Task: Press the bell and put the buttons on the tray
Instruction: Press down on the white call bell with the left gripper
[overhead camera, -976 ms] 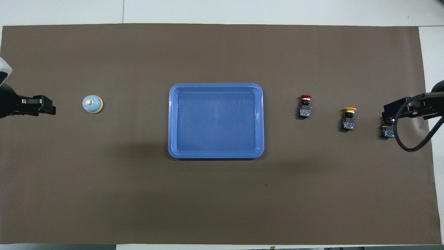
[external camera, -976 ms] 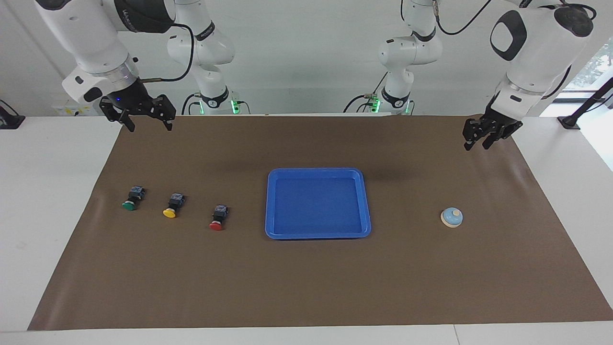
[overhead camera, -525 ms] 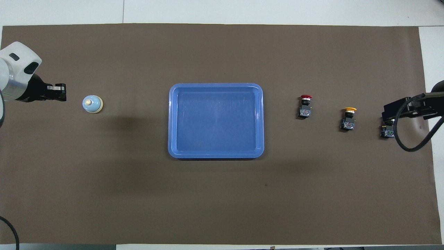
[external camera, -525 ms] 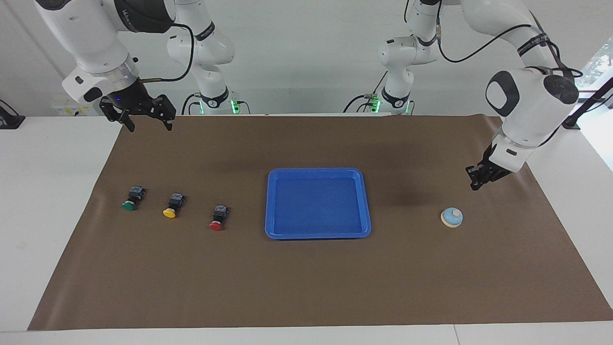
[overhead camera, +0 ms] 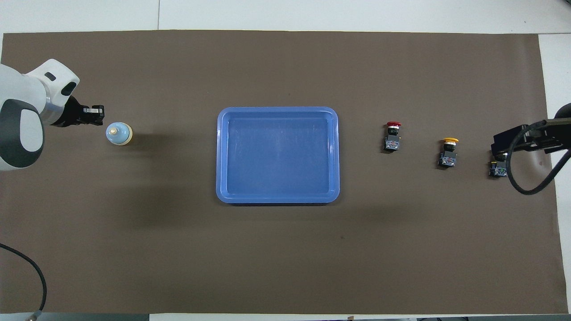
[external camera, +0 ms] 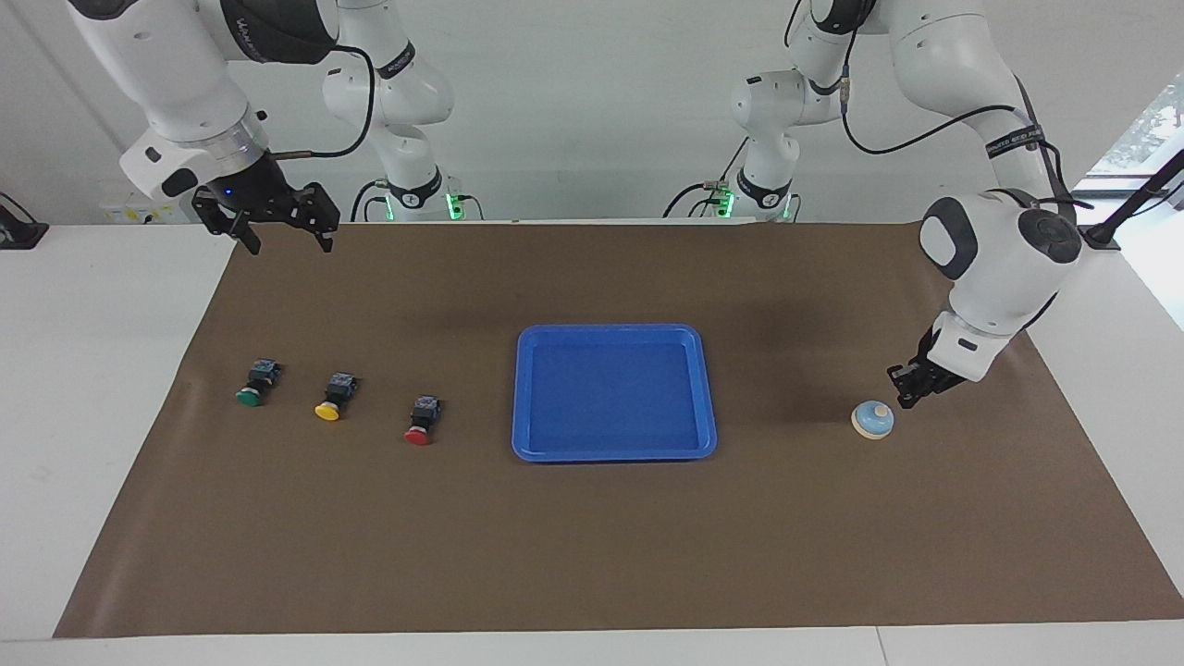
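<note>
Left gripper (external camera: pixel 902 399), fingertips pressed together and empty, sits low just beside the bell (external camera: pixel 872 420), toward its arm's end, off the knob. Right gripper (external camera: pixel 285 237) waits spread.

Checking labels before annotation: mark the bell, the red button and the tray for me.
bell (external camera: pixel 872 420), facing view, on its light-blue dome.
red button (external camera: pixel 418 436), facing view, on its red cap.
tray (overhead camera: pixel 277 200), overhead view, on the rim nearest the robots.
</note>
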Motion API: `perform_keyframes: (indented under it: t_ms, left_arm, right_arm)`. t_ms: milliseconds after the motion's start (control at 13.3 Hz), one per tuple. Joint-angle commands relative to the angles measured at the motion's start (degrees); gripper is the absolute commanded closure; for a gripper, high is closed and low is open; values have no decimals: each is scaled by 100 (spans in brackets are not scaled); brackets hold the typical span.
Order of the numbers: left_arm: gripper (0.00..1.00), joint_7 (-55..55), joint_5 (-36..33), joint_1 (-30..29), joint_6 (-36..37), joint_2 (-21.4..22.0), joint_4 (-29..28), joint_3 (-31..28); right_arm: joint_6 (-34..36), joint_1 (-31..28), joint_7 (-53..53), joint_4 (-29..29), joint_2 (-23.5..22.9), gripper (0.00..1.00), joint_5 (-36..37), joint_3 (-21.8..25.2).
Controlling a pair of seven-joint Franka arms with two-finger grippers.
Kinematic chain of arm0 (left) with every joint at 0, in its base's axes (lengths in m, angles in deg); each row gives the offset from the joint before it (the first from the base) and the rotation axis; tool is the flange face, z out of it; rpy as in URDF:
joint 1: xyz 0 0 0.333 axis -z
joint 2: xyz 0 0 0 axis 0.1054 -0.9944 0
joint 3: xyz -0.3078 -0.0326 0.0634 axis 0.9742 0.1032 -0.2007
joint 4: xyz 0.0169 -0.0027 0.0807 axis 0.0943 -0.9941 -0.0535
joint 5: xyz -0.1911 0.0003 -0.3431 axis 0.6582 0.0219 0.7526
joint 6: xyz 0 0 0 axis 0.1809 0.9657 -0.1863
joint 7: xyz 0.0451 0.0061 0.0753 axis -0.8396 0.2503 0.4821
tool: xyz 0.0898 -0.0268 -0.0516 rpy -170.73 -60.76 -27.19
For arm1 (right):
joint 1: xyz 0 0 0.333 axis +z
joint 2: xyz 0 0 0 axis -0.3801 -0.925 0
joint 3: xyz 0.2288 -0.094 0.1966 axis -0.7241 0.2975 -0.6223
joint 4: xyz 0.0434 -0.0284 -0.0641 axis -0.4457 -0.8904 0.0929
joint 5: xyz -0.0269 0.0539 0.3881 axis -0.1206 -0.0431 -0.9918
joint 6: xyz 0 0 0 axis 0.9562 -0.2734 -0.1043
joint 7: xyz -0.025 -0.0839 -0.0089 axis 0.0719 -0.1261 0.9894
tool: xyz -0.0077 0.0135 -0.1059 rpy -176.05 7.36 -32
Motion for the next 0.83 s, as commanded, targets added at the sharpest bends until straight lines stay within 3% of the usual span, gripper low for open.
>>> perform_keyframes:
  t_ms: [0, 525, 751]
  left_arm:
    - [100, -57, -16, -32, -170, 2, -212, 8]
    - [100, -66, -42, 3, -1073, -157, -773, -1]
    - [98, -74, -60, -14, -945, -157, -714, -1]
  right_arm:
    - [62, -25, 123, 18, -11, 0, 9, 30]
    - [62, -34, 123, 18, -11, 0, 0, 30]
    - [62, -25, 123, 18, -11, 0, 0, 30]
